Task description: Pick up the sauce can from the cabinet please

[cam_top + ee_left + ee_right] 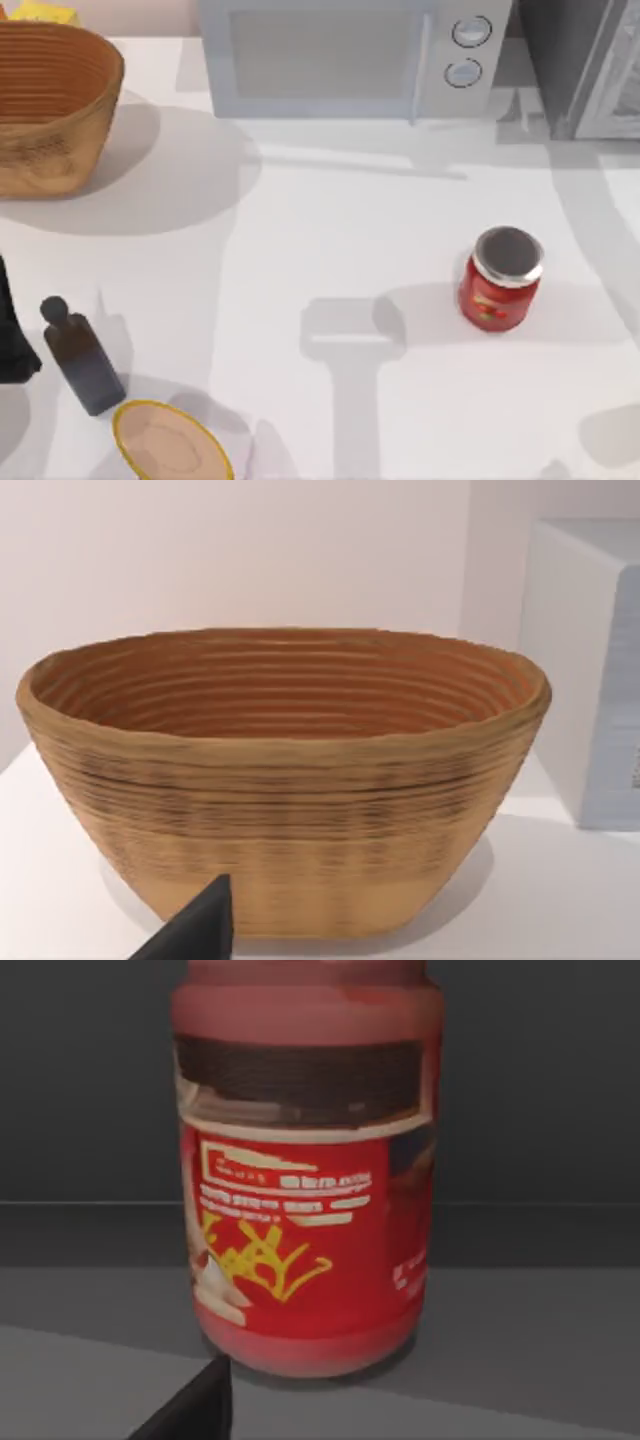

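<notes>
Close up — cylindrical sauce can [305, 1190], glossy red-and-yellow label, dark shelf [520, 1330].

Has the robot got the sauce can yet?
Not yet. Looks done: the approach, since the right gripper is close in front of the sauce can. In hand: probably lining up the grab, as the can stands on a dark shelf with nothing gripping it. Left: closing on it and lifting it out. The left arm sits idle at the table's left edge, facing the basket.
</notes>
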